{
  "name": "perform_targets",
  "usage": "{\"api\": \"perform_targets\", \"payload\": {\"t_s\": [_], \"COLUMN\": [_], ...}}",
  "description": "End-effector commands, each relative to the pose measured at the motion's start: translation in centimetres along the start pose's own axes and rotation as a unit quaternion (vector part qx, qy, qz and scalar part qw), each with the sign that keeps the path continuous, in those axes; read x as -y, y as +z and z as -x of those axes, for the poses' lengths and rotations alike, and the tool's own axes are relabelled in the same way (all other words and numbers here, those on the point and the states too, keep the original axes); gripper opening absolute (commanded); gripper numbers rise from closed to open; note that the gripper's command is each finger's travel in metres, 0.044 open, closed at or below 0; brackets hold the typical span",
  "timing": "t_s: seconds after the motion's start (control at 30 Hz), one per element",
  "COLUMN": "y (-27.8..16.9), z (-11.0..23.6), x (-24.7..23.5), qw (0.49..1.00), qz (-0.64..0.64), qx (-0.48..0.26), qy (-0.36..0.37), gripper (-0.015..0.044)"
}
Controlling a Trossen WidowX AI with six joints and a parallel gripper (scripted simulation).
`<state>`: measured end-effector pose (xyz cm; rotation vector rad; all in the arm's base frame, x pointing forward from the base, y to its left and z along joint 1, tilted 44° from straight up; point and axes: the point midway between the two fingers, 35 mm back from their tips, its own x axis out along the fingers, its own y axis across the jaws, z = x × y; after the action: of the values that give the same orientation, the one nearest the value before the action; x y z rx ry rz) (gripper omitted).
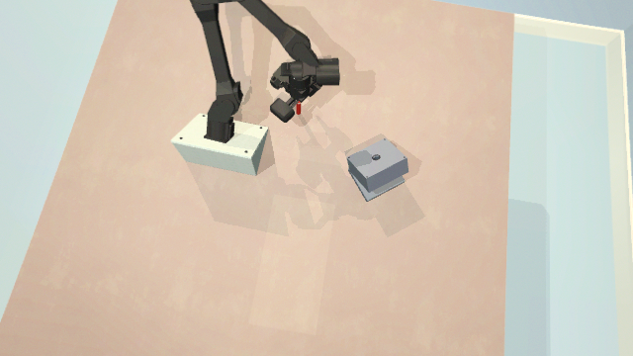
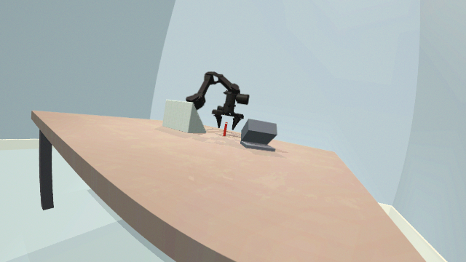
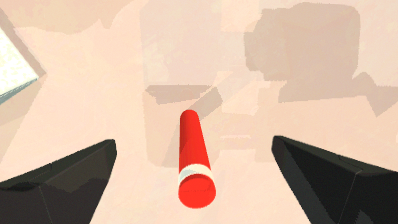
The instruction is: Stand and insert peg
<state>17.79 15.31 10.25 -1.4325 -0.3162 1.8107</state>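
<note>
The red peg (image 1: 299, 108) (image 2: 225, 129) (image 3: 194, 157) stands upright on the table with its white band near the top end. My gripper (image 1: 297, 102) (image 2: 227, 123) (image 3: 196, 144) is open wide and hangs straight above the peg, one finger on each side, not touching it. In the wrist view the peg's top end sits midway between the two dark fingers. The grey sloped panel (image 1: 383, 168) (image 2: 258, 133) stands to the right of the peg, and the hole (image 1: 375, 157) shows in its face.
The white robot base (image 1: 223, 143) (image 2: 182, 116) stands left of the peg, and its corner (image 3: 12, 75) shows in the wrist view. The table edge (image 1: 509, 198) runs along the right.
</note>
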Motion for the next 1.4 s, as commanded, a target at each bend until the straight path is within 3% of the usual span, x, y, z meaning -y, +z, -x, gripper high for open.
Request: {"api": "perform_targets", "payload": {"t_s": [0.0,0.43,0.77,1.37], "y": [0.0,0.0,0.0,-0.7], "z": [0.0,0.0,0.1,5.2], "x": [0.0,0.0,0.0,-0.2], "qw": [1.0,1.0,1.0,1.0], "qz": [0.0,0.0,0.0,-0.003], "qx": [0.0,0.0,0.0,-0.003], "qy": [0.0,0.0,0.0,0.008], "gripper": [0.0414,0.0072,0.0,0.0]}}
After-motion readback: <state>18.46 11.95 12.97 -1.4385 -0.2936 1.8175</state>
